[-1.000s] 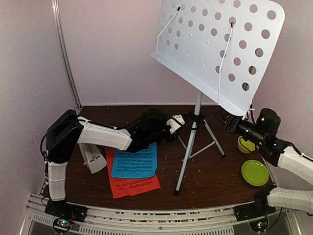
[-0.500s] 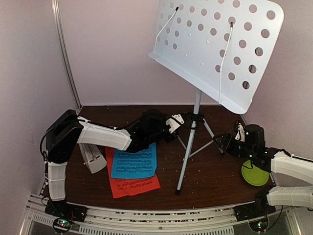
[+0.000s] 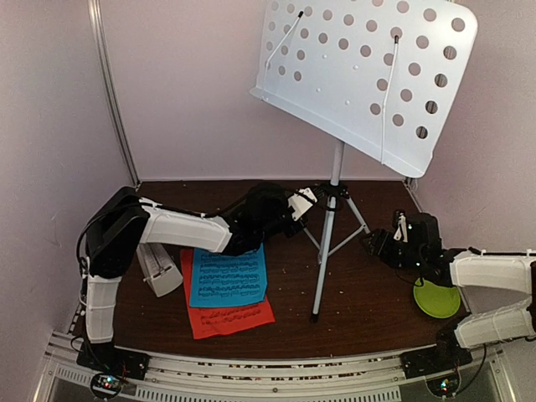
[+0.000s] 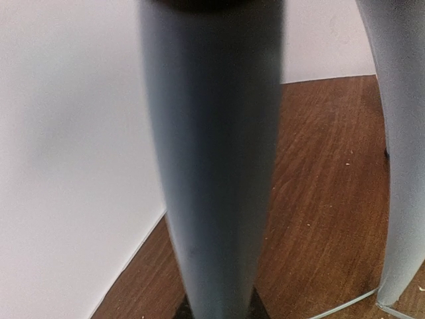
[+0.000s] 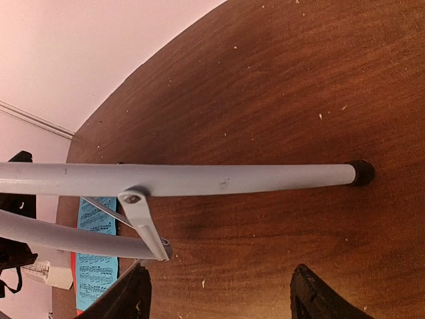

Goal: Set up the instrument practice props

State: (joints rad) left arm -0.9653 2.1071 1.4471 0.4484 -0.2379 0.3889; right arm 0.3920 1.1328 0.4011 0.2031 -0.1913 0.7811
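R gripper (image 3: 371, 243) dropped, open, by grey tube tripod (image 3: 323, 260); L gripper (image 3: 308, 199) clamps it.

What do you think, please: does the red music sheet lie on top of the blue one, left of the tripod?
No: the blue music sheet lies on top of the red music sheet, left of the tripod; the top external view shows it.

The table (image 5: 279, 80) is dark wood-grain, faintly glossy and crumb-flecked. The tripod (image 5: 199, 178) legs are smooth matt grey tube, probably painted metal, one tipped in black rubber. The desk (image 3: 352, 75) is smooth white perforated sheet.
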